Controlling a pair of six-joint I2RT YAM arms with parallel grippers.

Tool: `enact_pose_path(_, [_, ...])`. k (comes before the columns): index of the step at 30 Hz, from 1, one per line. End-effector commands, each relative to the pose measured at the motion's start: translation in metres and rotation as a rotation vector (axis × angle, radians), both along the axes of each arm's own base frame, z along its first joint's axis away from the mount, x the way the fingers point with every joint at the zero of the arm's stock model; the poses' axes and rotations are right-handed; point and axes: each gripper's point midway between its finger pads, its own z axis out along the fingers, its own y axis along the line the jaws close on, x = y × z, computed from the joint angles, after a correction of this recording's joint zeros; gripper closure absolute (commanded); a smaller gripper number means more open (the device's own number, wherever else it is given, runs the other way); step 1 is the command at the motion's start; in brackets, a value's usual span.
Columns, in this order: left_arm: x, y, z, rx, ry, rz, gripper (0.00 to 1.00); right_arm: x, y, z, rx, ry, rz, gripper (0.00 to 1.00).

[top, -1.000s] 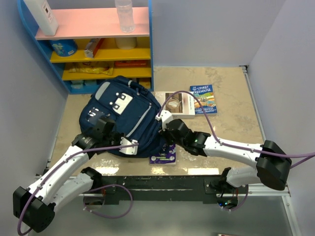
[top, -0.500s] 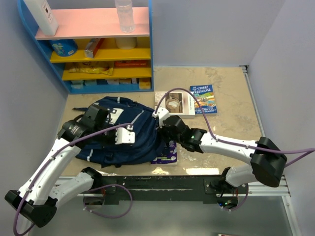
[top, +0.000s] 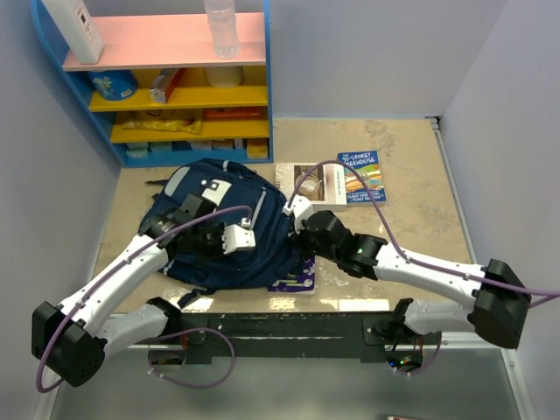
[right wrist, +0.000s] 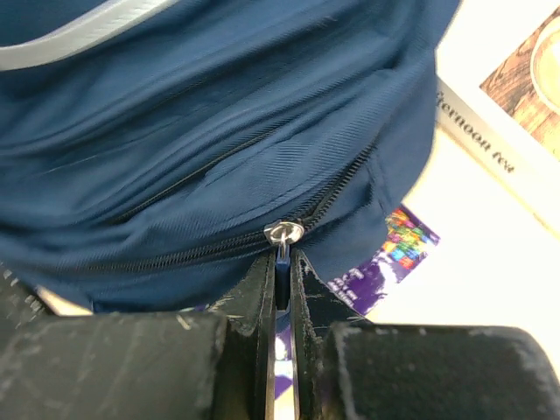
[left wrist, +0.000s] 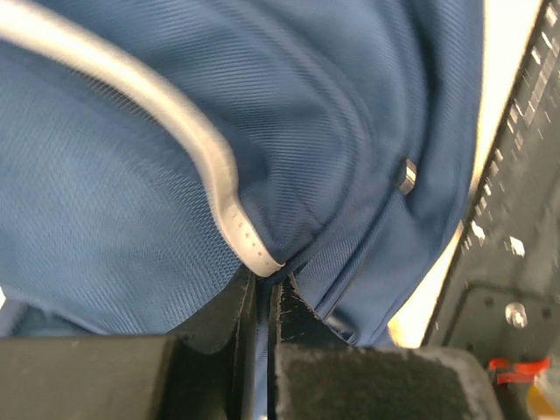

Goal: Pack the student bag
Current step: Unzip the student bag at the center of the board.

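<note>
Student bag point(top: 262, 254) lying left of centre on table point(top: 411, 219), back edge near shelf unit point(top: 175, 96), right edge overlapping purple booklet point(top: 295, 278), just beside two books point(top: 337, 182), left gripper point(left wrist: 261, 302) clenched on bag fabric by grey trim point(left wrist: 210, 157), right gripper point(right wrist: 280, 282) pinching zipper pull point(right wrist: 283, 234), bare tabletop to the right

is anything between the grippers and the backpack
Nothing visible. The right gripper is shut on the zipper pull of the backpack, and the left gripper pinches its fabric directly.
</note>
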Motion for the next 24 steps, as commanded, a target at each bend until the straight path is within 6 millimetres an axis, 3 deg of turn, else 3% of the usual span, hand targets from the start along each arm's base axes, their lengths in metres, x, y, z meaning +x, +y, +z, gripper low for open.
enact_pose_path(1, [0.06, -0.02, 0.029, -0.144, -0.203, 0.207, 1.0, -0.038, 0.009, 0.013, 0.088, 0.04, 0.078, 1.0])
enact_pose_path(5, [0.063, -0.032, 0.047, -0.232, -0.19, 0.255, 1.0, -0.056, 0.017, -0.001, 0.039, 0.077, 0.102, 1.0])
enact_pose_path(9, [0.053, -0.052, 0.077, -0.353, -0.131, 0.234, 1.0, -0.058, 0.025, -0.002, 0.022, 0.09, 0.093, 1.0])
enact_pose_path(12, [0.051, -0.057, 0.087, -0.392, -0.106, 0.256, 1.0, -0.058, 0.048, 0.025, 0.063, 0.06, 0.119, 1.0])
enact_pose_path(15, [0.054, -0.057, 0.089, -0.405, -0.104, 0.292, 1.0, -0.074, 0.071, 0.04, 0.071, 0.048, 0.173, 1.0])
enact_pose_path(18, [0.061, -0.055, 0.09, -0.405, -0.117, 0.343, 1.0, -0.095, 0.091, 0.038, 0.055, 0.06, 0.209, 1.0])
enact_pose_path(21, [0.07, -0.05, 0.089, -0.391, -0.139, 0.404, 1.0, -0.113, 0.099, 0.033, 0.05, 0.076, 0.216, 1.0])
enact_pose_path(24, [0.084, -0.042, 0.091, -0.379, -0.185, 0.484, 1.0, -0.125, 0.092, 0.028, 0.019, 0.088, 0.201, 1.0])
